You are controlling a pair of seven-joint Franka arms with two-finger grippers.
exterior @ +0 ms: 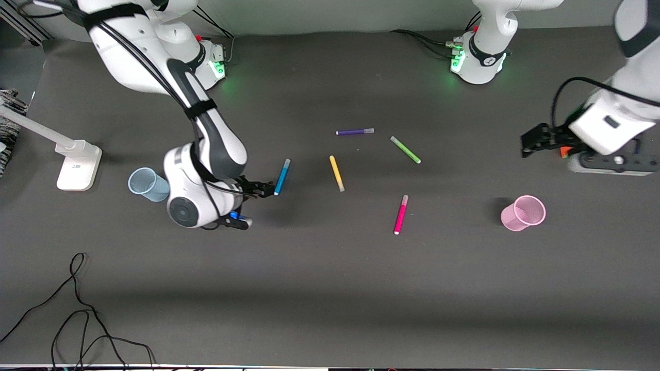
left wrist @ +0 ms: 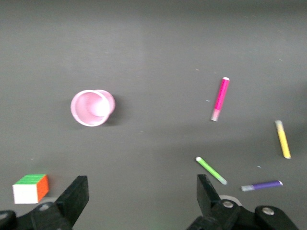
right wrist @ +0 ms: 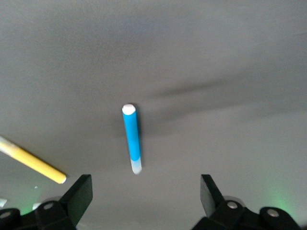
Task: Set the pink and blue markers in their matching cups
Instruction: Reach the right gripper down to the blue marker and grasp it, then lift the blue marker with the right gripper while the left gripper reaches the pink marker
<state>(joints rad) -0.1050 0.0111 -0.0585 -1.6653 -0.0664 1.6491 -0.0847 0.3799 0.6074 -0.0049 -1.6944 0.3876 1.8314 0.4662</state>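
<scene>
The blue marker (exterior: 282, 176) lies on the dark table; in the right wrist view the blue marker (right wrist: 132, 139) lies just ahead of the jaws, not between them. My right gripper (exterior: 262, 189) (right wrist: 144, 201) is open and empty, low beside the marker's nearer end. The pale blue cup (exterior: 148, 184) stands beside the right wrist, toward the right arm's end. The pink marker (exterior: 400, 214) (left wrist: 220, 99) lies mid-table. The pink cup (exterior: 523, 213) (left wrist: 92, 107) stands upright toward the left arm's end. My left gripper (exterior: 533, 140) (left wrist: 142, 201) is open, empty and raised there.
A purple pen (exterior: 355, 132), a green pen (exterior: 405, 150) and a yellow pen (exterior: 336, 173) lie mid-table. A colour cube (left wrist: 30, 188) sits under the left hand. A white stand base (exterior: 77, 165) and loose cables (exterior: 77, 309) are at the right arm's end.
</scene>
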